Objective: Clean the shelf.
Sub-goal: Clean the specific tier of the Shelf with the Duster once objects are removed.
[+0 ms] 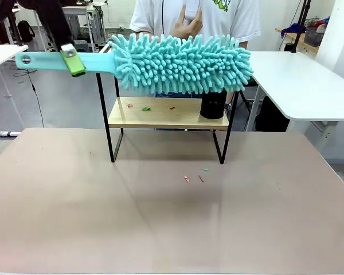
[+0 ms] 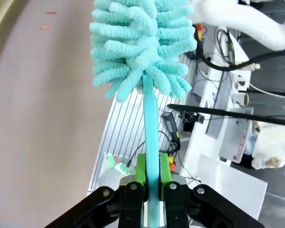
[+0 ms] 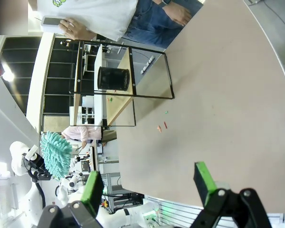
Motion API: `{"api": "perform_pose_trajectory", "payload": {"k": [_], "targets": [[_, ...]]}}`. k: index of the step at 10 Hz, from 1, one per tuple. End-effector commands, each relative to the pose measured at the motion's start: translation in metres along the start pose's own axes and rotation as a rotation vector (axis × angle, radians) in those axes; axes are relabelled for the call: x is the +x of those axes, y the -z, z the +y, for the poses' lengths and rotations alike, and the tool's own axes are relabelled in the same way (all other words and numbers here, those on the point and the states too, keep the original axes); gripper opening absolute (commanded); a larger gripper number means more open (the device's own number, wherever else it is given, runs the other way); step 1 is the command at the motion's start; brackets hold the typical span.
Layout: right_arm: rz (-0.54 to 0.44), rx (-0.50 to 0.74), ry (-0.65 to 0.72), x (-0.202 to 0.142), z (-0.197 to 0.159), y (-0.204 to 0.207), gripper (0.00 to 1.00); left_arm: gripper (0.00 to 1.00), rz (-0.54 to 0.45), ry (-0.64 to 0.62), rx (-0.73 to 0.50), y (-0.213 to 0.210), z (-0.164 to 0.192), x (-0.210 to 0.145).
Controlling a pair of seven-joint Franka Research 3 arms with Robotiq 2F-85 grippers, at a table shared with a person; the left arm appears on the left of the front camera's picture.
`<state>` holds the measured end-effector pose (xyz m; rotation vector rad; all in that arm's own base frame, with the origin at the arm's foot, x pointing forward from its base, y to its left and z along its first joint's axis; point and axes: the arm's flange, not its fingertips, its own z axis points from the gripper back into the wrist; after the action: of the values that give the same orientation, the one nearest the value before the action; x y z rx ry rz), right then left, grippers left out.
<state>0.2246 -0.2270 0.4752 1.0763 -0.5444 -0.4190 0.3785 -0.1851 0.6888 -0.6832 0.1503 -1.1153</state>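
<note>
Left gripper (image 2: 152,176) pinching the stiff, slim handle of the chenille duster (image 1: 180,63); its soft, light head projects ahead of the jaws. The shelf (image 1: 160,118), likely light and tippable, stands beyond, rightward. Right gripper (image 3: 149,183) spread, empty.

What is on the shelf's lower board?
On the lower board, a black container stands at the right end, with red and green scraps toward the left. The teal duster covers the container's top and the upper board from the front.
</note>
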Motion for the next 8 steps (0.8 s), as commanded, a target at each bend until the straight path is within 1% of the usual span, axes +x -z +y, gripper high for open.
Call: {"api": "perform_pose_trajectory", "payload": {"k": [1, 2, 3, 4, 5, 6, 7, 8], "targets": [[-0.014, 0.022, -0.025, 0.002, 0.001, 0.001, 1.0, 0.13, -0.053, 0.011, -0.017, 0.004, 0.002, 0.0], [-0.014, 0.022, -0.025, 0.002, 0.001, 0.001, 1.0, 0.13, -0.092, -0.001, -0.013, 0.001, 0.004, -0.004], [-0.014, 0.022, -0.025, 0.002, 0.001, 0.001, 1.0, 0.13, -0.173, -0.047, 0.027, -0.008, 0.002, -0.023], [-0.014, 0.022, -0.025, 0.002, 0.001, 0.001, 1.0, 0.13, -0.312, -0.133, 0.074, -0.02, -0.002, -0.06], [-0.014, 0.022, -0.025, 0.002, 0.001, 0.001, 1.0, 0.13, -0.438, -0.194, 0.087, -0.026, -0.006, -0.102], [-0.014, 0.022, -0.025, 0.002, 0.001, 0.001, 1.0, 0.13, -0.551, -0.26, 0.072, -0.02, -0.006, -0.143], [-0.014, 0.022, -0.025, 0.002, 0.001, 0.001, 1.0, 0.13, -0.698, -0.411, 0.096, -0.005, 0.001, -0.176], [-0.014, 0.022, -0.025, 0.002, 0.001, 0.001, 1.0, 0.13, -0.847, -0.594, 0.098, 0.016, 0.017, -0.205]]}}
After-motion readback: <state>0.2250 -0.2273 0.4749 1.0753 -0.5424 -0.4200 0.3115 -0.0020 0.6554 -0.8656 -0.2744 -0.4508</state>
